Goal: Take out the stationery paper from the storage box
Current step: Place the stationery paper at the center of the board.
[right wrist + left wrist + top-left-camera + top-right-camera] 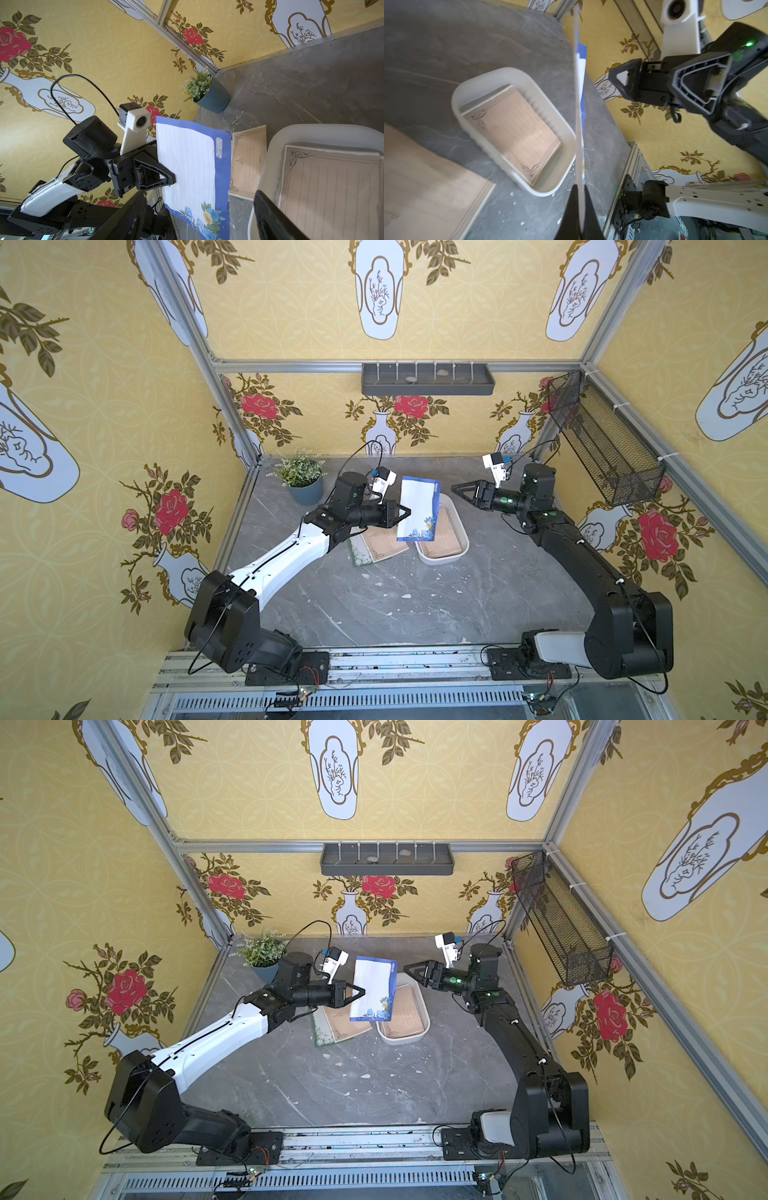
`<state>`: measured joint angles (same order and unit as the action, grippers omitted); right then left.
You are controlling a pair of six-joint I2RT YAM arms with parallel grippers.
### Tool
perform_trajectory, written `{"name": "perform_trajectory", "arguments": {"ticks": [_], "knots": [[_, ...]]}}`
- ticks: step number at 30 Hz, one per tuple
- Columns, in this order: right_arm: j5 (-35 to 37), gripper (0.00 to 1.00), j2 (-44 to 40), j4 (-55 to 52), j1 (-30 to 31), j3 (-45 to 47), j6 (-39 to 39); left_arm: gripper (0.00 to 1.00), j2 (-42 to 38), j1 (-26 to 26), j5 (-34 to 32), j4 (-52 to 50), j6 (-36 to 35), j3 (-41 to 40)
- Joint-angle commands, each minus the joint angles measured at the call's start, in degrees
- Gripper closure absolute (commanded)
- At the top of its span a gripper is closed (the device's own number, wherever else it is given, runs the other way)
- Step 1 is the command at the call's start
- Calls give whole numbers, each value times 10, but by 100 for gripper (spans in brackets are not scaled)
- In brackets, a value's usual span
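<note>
Blue-bordered sheet (419, 506) is held above the storage box (464, 537), clamped at one edge by the left gripper (406, 512). Tan sheets (446, 541) are seen inside the box, further sheets (382, 545) just beside it. Right gripper (457, 488) is positioned near its far end.

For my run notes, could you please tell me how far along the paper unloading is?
Done: a small pile of sheets lies on the table beside the storage box. In hand: the left gripper pinches a blue-bordered sheet aloft; the right gripper is open, empty. Left: tan sheets in the box.
</note>
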<state>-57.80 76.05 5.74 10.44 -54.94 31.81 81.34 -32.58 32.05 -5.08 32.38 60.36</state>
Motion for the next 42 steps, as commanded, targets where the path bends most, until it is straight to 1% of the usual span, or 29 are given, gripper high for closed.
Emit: {"name": "perform_trajectory", "arguments": {"ticks": [1,3,5,6,8,12,16,19,24,26,28,29,32,34,36,37,39,42], "knots": [[6,19,0,0,1,3,-10,100,-37,20,-75,-48,-13,-47],[7,19,0,2,0,7,-10,100,-65,46,-94,-45,11,-90],[5,18,3,5,0,8,-9,100,-86,80,-92,-35,34,-134],[5,18,6,6,0,8,-8,100,-93,104,-88,-28,41,-151],[3,18,14,6,1,5,-8,100,-105,127,-85,-17,52,-183],[2,18,30,2,5,-1,-8,100,-114,145,-96,-7,65,-214],[6,18,39,1,13,-2,-11,100,-107,161,-106,17,81,-236],[12,18,46,-7,19,-7,-17,100,-82,173,-104,38,84,-249],[23,18,56,-33,27,-20,-33,100,-20,180,-119,39,71,-245],[39,18,59,-54,33,-28,-47,100,-3,180,-125,34,65,-240],[87,18,63,-94,42,-41,-68,99,4,180,-144,24,64,-236],[117,18,68,-119,48,-49,-78,96,3,180,-154,15,61,-233],[183,19,89,-177,61,-74,-103,75,-10,180,-191,-21,54,-225],[230,19,109,-214,70,-93,-119,59,-23,180,-215,-43,50,-221],[274,20,131,-249,85,-112,-134,38,-38,180,-241,-69,46,-218],[298,21,142,-266,96,-123,-141,29,-45,180,-251,-79,46,-216],[345,21,163,-291,116,-142,-152,21,-58,180,-269,-100,41,-213],[434,21,198,-325,142,-171,-151,17,-73,181,-303,-139,40,-204]]}}
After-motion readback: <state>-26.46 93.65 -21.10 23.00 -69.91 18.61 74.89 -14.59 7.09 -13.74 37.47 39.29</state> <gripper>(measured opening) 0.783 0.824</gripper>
